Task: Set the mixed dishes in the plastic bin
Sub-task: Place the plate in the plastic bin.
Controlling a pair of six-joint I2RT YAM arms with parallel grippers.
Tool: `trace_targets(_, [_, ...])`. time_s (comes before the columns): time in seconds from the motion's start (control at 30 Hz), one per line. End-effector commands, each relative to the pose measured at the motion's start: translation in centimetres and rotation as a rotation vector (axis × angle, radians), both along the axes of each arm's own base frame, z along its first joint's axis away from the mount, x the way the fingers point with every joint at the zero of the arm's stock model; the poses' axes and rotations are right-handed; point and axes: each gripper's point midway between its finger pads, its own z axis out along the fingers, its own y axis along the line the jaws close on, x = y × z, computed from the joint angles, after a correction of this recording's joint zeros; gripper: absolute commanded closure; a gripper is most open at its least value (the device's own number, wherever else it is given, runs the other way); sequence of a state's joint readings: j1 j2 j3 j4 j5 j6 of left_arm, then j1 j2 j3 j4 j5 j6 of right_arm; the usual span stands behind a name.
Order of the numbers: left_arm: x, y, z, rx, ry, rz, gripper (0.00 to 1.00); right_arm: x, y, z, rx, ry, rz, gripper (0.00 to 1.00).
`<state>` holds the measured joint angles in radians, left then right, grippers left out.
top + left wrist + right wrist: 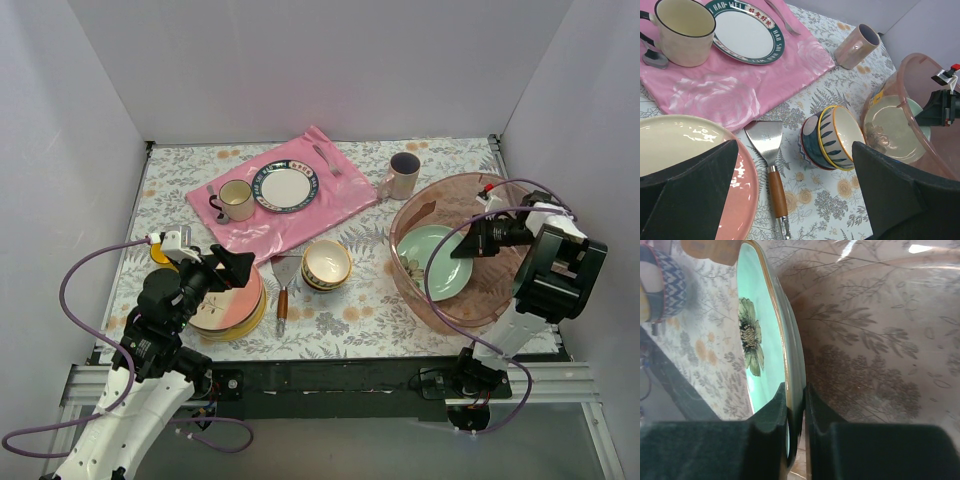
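Mint-green, flower off to one side: that's the plate (432, 262) we're watching, and it's down inside the plastic bin (437, 316), tilted and seemingly leaning toward the bin's left wall. The right gripper (796, 400) has its fingers (770, 412) pinching the plate's gold-edged rim, one pad on each face, seen edge-on in the wrist view. So we'd call this the tail end of a placement: the plate is in the tub but not yet let go. Whether its lower edge touches the bin floor, we can't tell.

The next move, as we judge it, is to ease the plate down flat and part the fingers. Then the gripper lifts clear of the rolled rim without dragging the plate along.

On the other side, the left gripper (228, 268) hangs with its fingers spread wide, holding nothing, well above the stack of cream and pink plates (235, 312). Out on the table (370, 310) sit the nested bowls (326, 264) in the middle and the pinkish mug (404, 175) just beyond the bin. There's plenty left, we reckon, and that stack looks the likely next pick.
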<state>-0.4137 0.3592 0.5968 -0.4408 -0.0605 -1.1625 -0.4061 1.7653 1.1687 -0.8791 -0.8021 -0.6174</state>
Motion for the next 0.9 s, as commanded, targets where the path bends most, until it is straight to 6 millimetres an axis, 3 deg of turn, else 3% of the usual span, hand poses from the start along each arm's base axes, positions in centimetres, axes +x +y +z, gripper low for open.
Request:
trace_targets(0.0, [0.1, -0.1, -0.5, 0.019, 0.005, -0.008, 0.02, 0.5, 1.2, 2.0, 0.047, -0.02, 0.023, 0.78])
trace_targets(0.03, [0.1, -0.1, -0.5, 0.019, 0.006, -0.01, 0.02, 0.5, 1.0, 1.8, 0.04, -0.021, 0.022, 0.71])
trace_targets(0.3, [0.1, -0.1, -0.4, 0.018, 0.004, -0.01, 0.02, 1.0, 0.0, 0.3, -0.034, -0.001, 0.01, 0.45])
trace_targets(0.6, [0.1, -0.1, -0.4, 0.018, 0.004, -0.011, 0.02, 1.5, -1.1, -0.9, -0.145, 0.009, 0.006, 0.29])
trace_targets(0.87, [0.2, -0.1, -0.5, 0.017, 0.006, -0.007, 0.02, 1.9, -1.4, -1.5, -0.258, -0.006, 0.023, 0.23])
